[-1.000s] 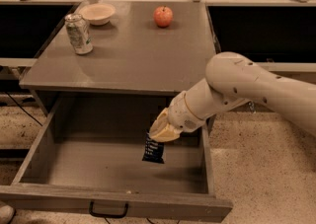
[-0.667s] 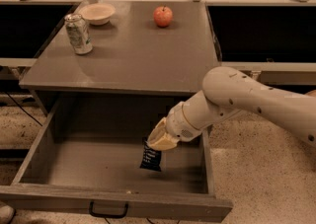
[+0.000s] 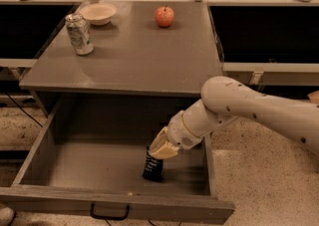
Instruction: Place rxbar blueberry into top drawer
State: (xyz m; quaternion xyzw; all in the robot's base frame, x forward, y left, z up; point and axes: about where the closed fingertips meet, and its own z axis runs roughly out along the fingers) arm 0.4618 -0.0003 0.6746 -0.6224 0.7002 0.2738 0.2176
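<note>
Over the last 1 second the arm has sunk lower into the open top drawer (image 3: pixel 84 168). The claw (image 3: pixel 160 149) now sits well below the desk (image 3: pixel 134 56) edge, toward the drawer's right side. It is pinching the upper end of the rxbar blueberry (image 3: pixel 153 168). The bar hangs upright, and its lower end looks to be touching the drawer floor or just above it. Earlier it hung clearly higher. The carry therefore looks nearly done. What remains, as I judge it, is to spread the claw and lift out. The can (image 3: pixel 79 34), bowl (image 3: pixel 98 13) and apple (image 3: pixel 164 16) stand on the desk, well apart from the work.
</note>
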